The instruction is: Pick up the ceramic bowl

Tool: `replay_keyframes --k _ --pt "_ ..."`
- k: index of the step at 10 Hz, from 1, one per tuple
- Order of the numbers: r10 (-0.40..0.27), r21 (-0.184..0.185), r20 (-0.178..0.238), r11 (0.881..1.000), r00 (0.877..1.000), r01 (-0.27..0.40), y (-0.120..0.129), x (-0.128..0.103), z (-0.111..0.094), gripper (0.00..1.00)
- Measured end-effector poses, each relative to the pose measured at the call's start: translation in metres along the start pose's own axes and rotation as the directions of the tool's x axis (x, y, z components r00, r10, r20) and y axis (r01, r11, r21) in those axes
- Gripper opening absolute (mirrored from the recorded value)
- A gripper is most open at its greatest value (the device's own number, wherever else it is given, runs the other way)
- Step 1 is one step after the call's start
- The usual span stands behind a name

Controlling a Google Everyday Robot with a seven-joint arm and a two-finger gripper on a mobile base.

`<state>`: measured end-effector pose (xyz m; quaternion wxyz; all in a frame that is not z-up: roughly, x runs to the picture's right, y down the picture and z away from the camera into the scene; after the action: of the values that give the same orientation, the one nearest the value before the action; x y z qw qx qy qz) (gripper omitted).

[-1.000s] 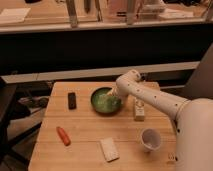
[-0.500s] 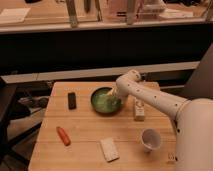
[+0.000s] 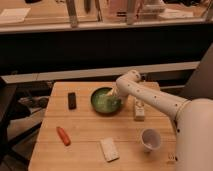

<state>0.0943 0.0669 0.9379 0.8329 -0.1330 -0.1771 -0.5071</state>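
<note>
The ceramic bowl, round, with a dark green rim and a lighter green inside, rests on the wooden table near its far middle. My white arm reaches in from the right and bends down to it. My gripper sits over the bowl's right rim, dipping into the inside, and stands open. The bowl stays flat on the table. The arm's wrist hides the right edge of the bowl.
A black oblong object lies left of the bowl. An orange carrot-like thing lies front left, a white packet at the front middle, a white cup front right, and a small pale box beside the bowl's right.
</note>
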Motion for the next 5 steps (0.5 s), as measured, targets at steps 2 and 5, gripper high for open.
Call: replay_keyframes --k 2,5 --pt "-0.004 0.000 0.001 1.000 1.000 0.004 0.0001 -0.0003 0.0001 0.80" --pt "-0.012 0.000 0.003 1.000 1.000 0.012 0.0009 -0.0010 0.0010 0.80"
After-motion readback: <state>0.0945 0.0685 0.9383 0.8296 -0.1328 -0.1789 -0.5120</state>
